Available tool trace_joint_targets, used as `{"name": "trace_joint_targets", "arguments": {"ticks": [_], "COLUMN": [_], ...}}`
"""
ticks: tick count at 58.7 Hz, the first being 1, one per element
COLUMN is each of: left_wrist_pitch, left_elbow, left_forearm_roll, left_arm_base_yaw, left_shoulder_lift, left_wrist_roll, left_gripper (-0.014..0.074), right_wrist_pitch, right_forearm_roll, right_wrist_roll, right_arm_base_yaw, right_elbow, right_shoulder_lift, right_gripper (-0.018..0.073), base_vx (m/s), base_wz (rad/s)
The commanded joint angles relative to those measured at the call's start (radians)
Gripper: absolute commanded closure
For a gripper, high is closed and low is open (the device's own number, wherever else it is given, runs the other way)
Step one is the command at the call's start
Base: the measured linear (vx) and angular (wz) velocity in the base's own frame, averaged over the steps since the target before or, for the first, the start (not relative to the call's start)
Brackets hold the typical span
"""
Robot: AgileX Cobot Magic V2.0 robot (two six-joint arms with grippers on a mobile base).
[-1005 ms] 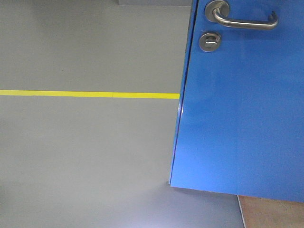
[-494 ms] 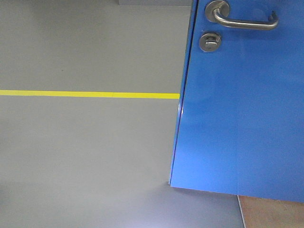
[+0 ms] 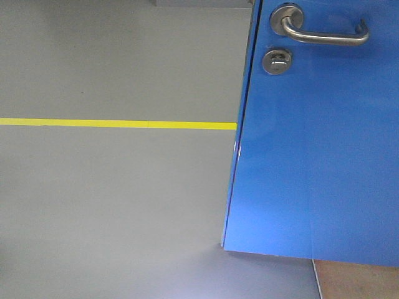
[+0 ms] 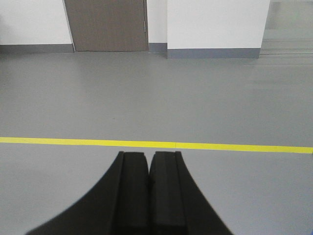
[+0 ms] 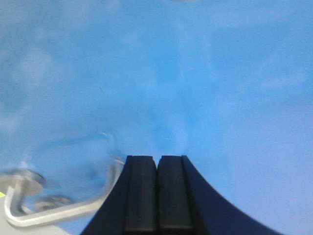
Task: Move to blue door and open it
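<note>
The blue door (image 3: 318, 156) fills the right half of the front view, standing ajar with its edge toward me. Its steel lever handle (image 3: 324, 34) and round thumb-turn lock (image 3: 276, 61) sit at the top. My right gripper (image 5: 157, 159) is shut with nothing in it, close against the glossy blue door (image 5: 205, 83); the lever handle (image 5: 58, 210) lies just to its lower left. My left gripper (image 4: 148, 155) is shut and empty, pointing over open grey floor past the door's edge.
A yellow floor line (image 3: 118, 124) crosses the grey floor left of the door. Beyond it stand a brown door (image 4: 106, 24) and white walls with grey skirting (image 4: 215, 53). A tan floor strip (image 3: 358, 280) shows under the blue door.
The door, with its handle and lock, has shifted slightly right and down in the front view. Both grippers stay shut.
</note>
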Motion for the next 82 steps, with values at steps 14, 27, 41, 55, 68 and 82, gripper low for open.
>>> {"name": "trace_joint_targets", "arguments": {"ticks": [14, 27, 41, 55, 68, 82], "left_wrist_pitch": [-0.085, -0.085, -0.085, -0.085, -0.085, -0.085], "left_elbow": [-0.027, -0.027, -0.027, -0.027, -0.027, -0.027], "left_forearm_roll": [-0.002, -0.002, -0.002, -0.002, -0.002, -0.002], "left_arm_base_yaw": [-0.002, -0.002, -0.002, -0.002, -0.002, -0.002], "left_shoulder_lift": [-0.014, -0.014, -0.014, -0.014, -0.014, -0.014], "left_wrist_roll": [-0.007, -0.007, -0.007, -0.007, -0.007, -0.007], "left_gripper": [0.0524, 0.0524, 0.0524, 0.0524, 0.0524, 0.0524], "right_wrist_pitch": [-0.562, -0.548, -0.583, -0.630, -0.632, -0.630], "right_forearm_roll": [-0.136, -0.155, -0.145, -0.168, -0.221, -0.211], "right_wrist_roll": [-0.008, -0.004, 0.000, -0.004, -0.004, -0.001], "right_arm_base_yaw": [-0.003, -0.002, -0.002, 0.087, 0.137, 0.137], "right_elbow": [0.681, 1.034, 1.279, 1.397, 1.397, 1.397], "right_shoulder_lift": [-0.541, -0.833, -1.070, -1.146, -1.146, -1.146], "right_gripper": [0.0551, 0.0551, 0.0551, 0.0551, 0.0551, 0.0551], "base_vx": [0.00, 0.00, 0.00, 0.00, 0.00, 0.00], "base_wz": [0.00, 0.00, 0.00, 0.00, 0.00, 0.00]}}
